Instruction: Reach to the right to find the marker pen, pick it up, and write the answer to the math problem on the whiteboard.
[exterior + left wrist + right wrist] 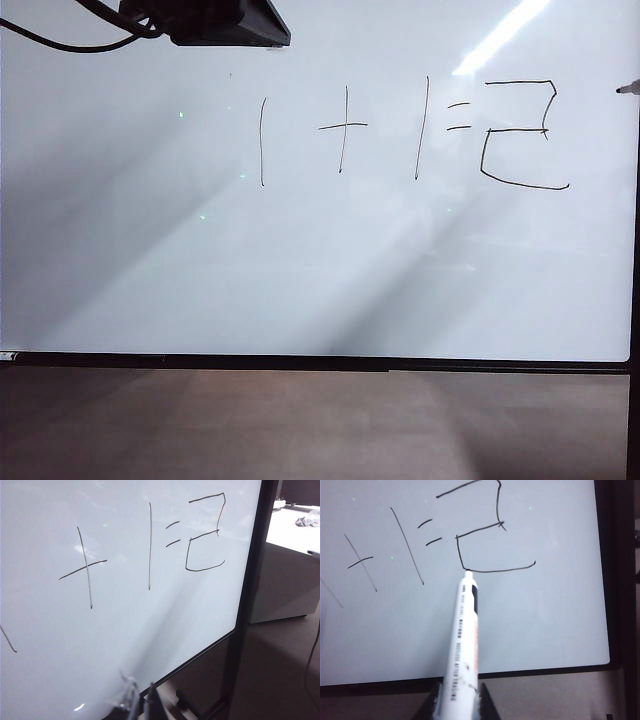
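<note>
The whiteboard (300, 260) fills the exterior view. On it the math problem (343, 126) reads one plus one equals, followed by a boxy handwritten 2 (520, 135). My right gripper (461, 695) is shut on the marker pen (465, 640), a white barrel with dark print. Its dark tip (467, 571) points toward the board. In the exterior view only that tip (628, 89) shows, at the far right edge past the board's frame. My left gripper (142, 705) hangs in front of the board's upper part, fingertips close together and empty. The left arm (205, 22) shows at the top.
A thin black frame (300, 361) borders the board, with a brown surface (300, 425) below it. In the left wrist view the board's dark stand foot (195, 705) and a pale cabinet (282, 585) lie beyond the frame's edge.
</note>
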Tool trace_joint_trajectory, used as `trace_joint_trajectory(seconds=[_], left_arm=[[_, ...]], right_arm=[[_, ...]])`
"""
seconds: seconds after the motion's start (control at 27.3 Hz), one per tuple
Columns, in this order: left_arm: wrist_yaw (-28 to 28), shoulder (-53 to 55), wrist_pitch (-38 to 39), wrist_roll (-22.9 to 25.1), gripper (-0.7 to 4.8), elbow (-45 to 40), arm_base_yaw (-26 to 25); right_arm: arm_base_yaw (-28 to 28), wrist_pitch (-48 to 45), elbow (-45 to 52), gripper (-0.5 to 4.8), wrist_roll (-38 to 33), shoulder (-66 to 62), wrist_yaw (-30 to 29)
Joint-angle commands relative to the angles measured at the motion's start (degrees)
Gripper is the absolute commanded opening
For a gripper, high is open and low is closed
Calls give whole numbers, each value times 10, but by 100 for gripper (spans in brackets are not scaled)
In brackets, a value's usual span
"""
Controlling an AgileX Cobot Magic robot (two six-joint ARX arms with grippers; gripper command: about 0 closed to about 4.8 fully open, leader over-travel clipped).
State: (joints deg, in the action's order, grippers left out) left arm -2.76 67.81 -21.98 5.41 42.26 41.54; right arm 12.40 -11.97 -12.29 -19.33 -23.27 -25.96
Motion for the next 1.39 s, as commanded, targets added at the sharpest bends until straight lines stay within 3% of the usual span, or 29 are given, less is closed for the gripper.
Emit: trace_joint_trajectory(seconds=[0.04, 0.44, 0.51, 0.62, 0.73, 0.88, 0.95, 1.17, 1.39], left_arm=[[0, -2, -6, 2, 27, 2, 1], [0, -2, -6, 2, 27, 2, 1], [-3, -2, -6, 26, 27, 2, 1], [-70, -5, 5, 81, 27, 2, -2], [-176, -30, 62, 54, 27, 2, -23], [-137, -137, 249, -18, 27, -10, -121], [-116, -200, 299, -32, 27, -33, -177], [-115, -435, 311, -15, 27, -164, -316], [-87, -608, 306, -80, 27, -273, -382]], right_arm=[[-1, 19, -2, -5, -2, 35, -1], [0, 19, -2, -5, -2, 105, -1], [0, 18, -2, -5, -2, 108, -1], [0, 20, -2, -5, -2, 112, -1], [0, 19, -2, -5, -2, 112, -1], [0, 19, -2, -5, -2, 112, 2], [0, 19, -2, -5, -2, 112, 2], [0, 19, -2, -5, -2, 112, 2], [0, 19, -1, -5, -2, 112, 2]])
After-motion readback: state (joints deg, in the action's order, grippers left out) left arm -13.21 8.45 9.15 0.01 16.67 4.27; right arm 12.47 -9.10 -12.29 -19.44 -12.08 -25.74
